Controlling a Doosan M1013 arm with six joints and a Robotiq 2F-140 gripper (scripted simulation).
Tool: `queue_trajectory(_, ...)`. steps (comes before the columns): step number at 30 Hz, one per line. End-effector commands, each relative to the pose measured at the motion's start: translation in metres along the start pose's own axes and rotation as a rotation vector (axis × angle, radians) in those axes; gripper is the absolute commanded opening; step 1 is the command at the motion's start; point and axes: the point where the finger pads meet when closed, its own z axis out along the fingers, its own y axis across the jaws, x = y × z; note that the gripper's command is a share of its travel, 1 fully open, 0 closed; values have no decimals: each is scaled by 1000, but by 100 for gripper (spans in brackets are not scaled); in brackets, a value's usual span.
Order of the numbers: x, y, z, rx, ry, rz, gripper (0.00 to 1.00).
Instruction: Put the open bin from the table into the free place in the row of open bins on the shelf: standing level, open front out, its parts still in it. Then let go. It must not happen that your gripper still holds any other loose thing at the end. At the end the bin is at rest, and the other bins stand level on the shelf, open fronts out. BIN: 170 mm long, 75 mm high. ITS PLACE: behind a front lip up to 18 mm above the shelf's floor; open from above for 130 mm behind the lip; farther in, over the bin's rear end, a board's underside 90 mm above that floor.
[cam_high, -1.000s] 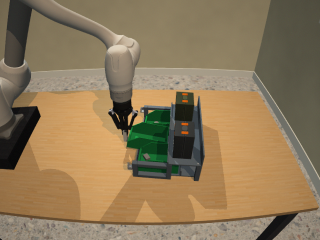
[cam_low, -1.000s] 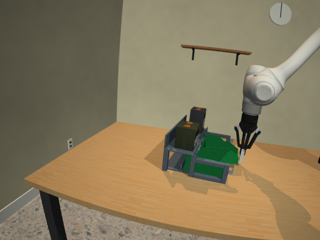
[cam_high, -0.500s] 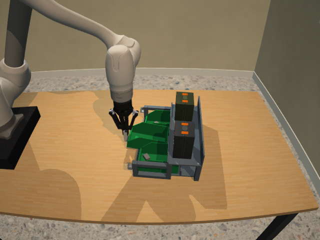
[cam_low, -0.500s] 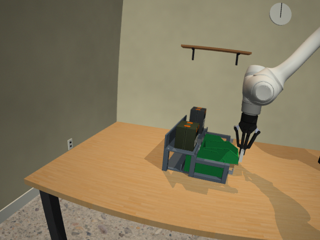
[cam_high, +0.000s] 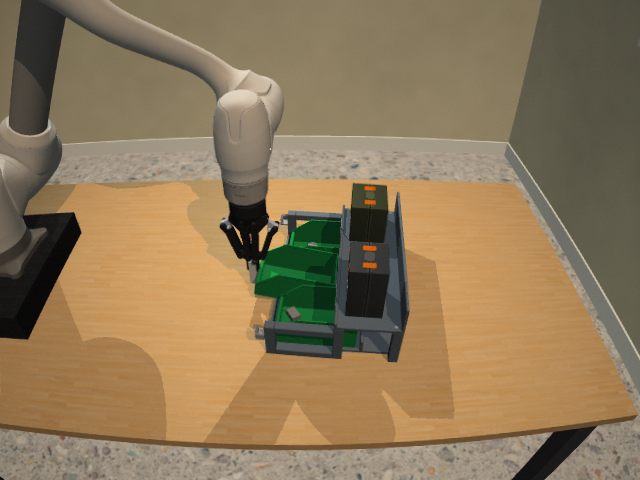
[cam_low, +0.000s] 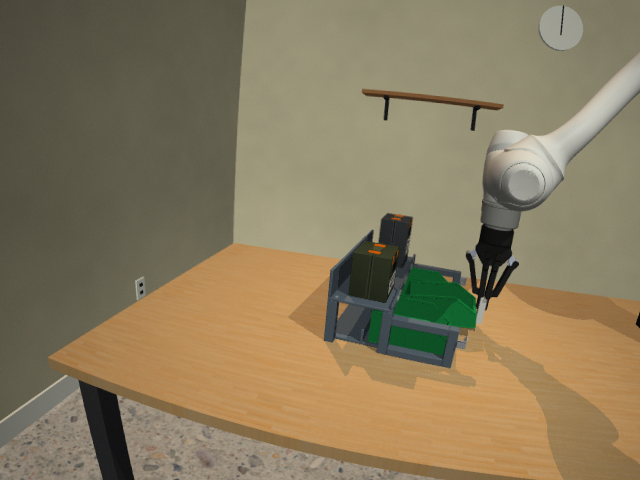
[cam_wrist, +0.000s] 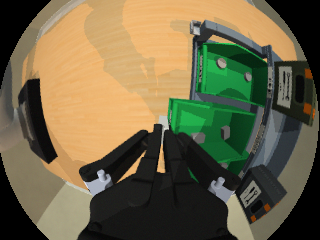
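Claw (cam_high: 252, 271) (cam_low: 481, 310) (cam_wrist: 162, 121) points downward beneath the pale, rounded arm (cam_high: 242, 139) (cam_low: 522, 175), its slim black linkages drawn together, fingertips closed with nothing between them. Smooth green plastic forms the open bin (cam_high: 297, 268) (cam_low: 460, 312) (cam_wrist: 212, 125), angular at its mouth, with small grey parts inside. It sits tilted in the middle of the blue-grey metal shelf (cam_high: 338, 341) (cam_low: 383, 330) (cam_wrist: 230, 34), front end raised and jutting out between neighbouring bins, just beside the fingertips. Wood grain streaks the worktop (cam_high: 491, 310) (cam_low: 232, 330) (cam_wrist: 125, 75).

You see moderate light on the table (cam_high: 491, 310) (cam_low: 206, 330) (cam_wrist: 115, 75), with clear shadows; the wrist view bends strongly toward its black, round edge.
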Motion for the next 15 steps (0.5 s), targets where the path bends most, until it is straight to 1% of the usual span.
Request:
queue_trajectory(1, -2, 3, 0, 0, 2, -1, 0)
queue_trajectory(15, -2, 10, -1, 0, 2, -1, 0)
